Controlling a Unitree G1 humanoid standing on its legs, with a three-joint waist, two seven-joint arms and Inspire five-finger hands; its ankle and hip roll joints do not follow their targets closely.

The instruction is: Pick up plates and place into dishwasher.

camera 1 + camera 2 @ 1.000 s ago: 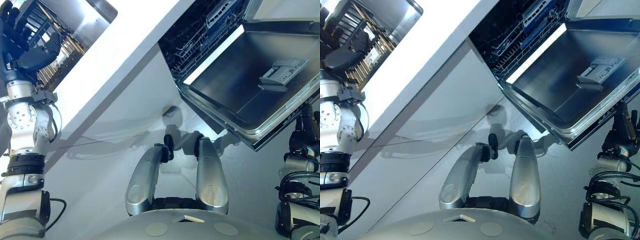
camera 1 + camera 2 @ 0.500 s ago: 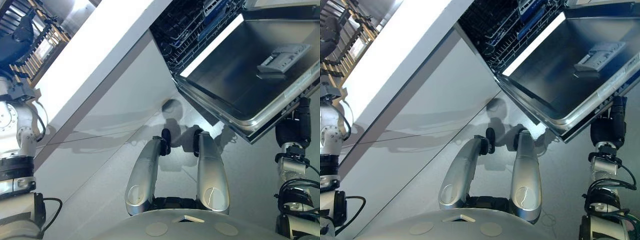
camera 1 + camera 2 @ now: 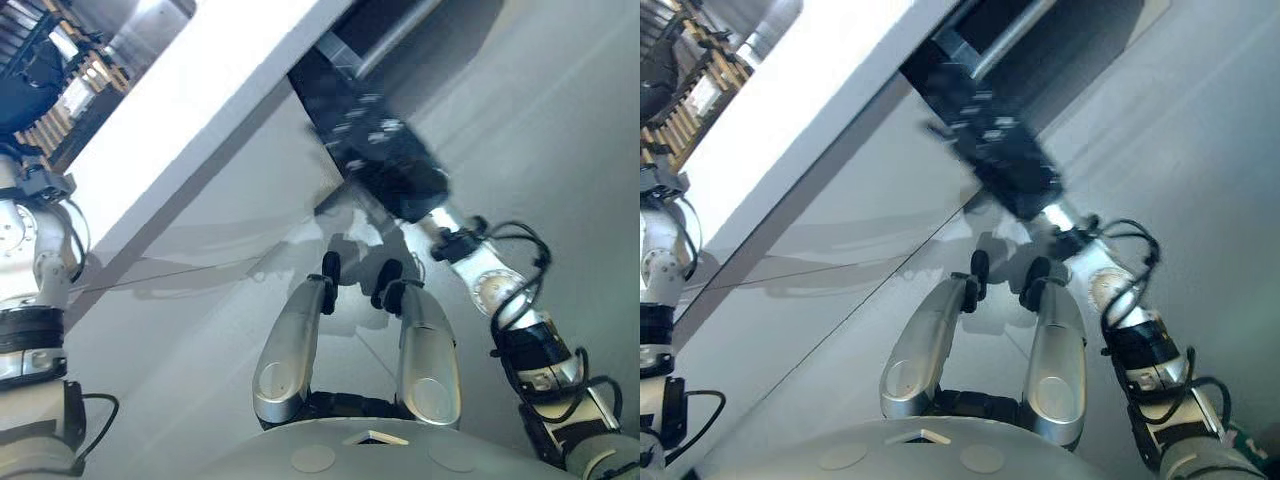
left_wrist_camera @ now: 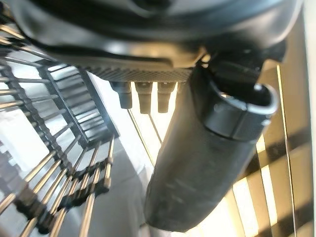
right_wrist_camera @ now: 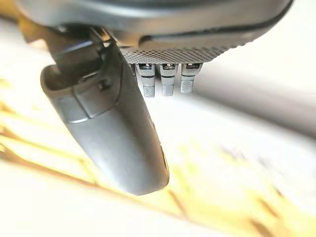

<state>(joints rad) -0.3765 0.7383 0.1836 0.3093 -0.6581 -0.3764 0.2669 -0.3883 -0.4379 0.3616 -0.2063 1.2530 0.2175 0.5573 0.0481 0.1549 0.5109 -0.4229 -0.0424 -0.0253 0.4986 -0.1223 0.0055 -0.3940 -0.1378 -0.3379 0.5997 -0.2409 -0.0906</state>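
We read this as the step of shutting the dishwasher door: left hand [image 4: 197, 163] is relaxed and empty at the wire dish rack [image 4: 54, 148], right hand [image 3: 385, 150] is also slack and empty against a dark bar-handled panel [image 3: 990, 45], probably the dishwasher front. We can't make out a plate, and next the right hand needs to finish shutting the door. White countertop [image 3: 200, 110], pale cabinet front [image 3: 260, 190], glossy grey floor [image 3: 200, 400]

A kitchen is shown. A long white countertop [image 3: 190, 110] is seen running diagonally over pale cabinet fronts [image 3: 250, 190] and a light grey floor [image 3: 560, 130]. A wire dish rack [image 4: 59, 148] with thin metal tines is seen just past the left hand [image 4: 197, 163], with wooden slats [image 3: 75, 95] set close beside that hand.
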